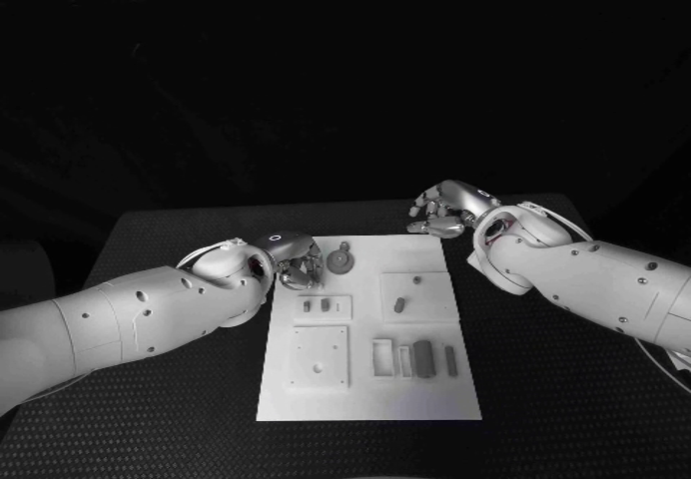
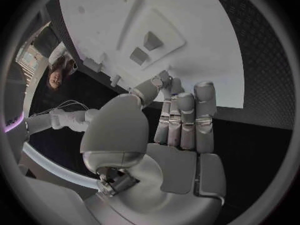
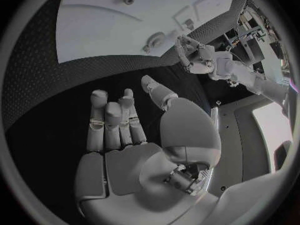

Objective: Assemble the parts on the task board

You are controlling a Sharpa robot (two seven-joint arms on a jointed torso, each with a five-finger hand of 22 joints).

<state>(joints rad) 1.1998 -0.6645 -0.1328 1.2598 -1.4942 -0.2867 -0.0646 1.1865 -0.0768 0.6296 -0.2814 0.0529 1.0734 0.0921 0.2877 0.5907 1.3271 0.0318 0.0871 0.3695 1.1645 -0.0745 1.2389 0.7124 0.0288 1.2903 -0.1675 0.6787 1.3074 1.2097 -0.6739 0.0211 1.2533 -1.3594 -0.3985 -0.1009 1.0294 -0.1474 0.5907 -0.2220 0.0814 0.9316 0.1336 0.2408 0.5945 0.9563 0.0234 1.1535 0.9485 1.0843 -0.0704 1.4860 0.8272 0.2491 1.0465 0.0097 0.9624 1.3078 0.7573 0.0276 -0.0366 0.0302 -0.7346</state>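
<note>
The white task board (image 1: 367, 394) lies in the middle of the black table. A round grey part (image 1: 340, 261) lies near its far edge, and dark grey parts (image 1: 422, 353) stand in a recess at the near right. My left hand (image 1: 297, 265) hovers at the board's far left corner, beside the round part. Its fingers (image 2: 186, 117) are nearly closed, most likely around something, tips at the edge of the board (image 2: 187, 75). My right hand (image 1: 443, 211) is above the table just past the far right corner; its fingers (image 3: 112, 122) are spread and empty.
A raised block with a small peg (image 1: 401, 302) sits right of the board's centre, a square plate (image 1: 320, 356) at the near left. Two small wedge-shaped pieces (image 2: 152, 40) stand on the board. Black table (image 1: 159, 399) surrounds the board on all sides.
</note>
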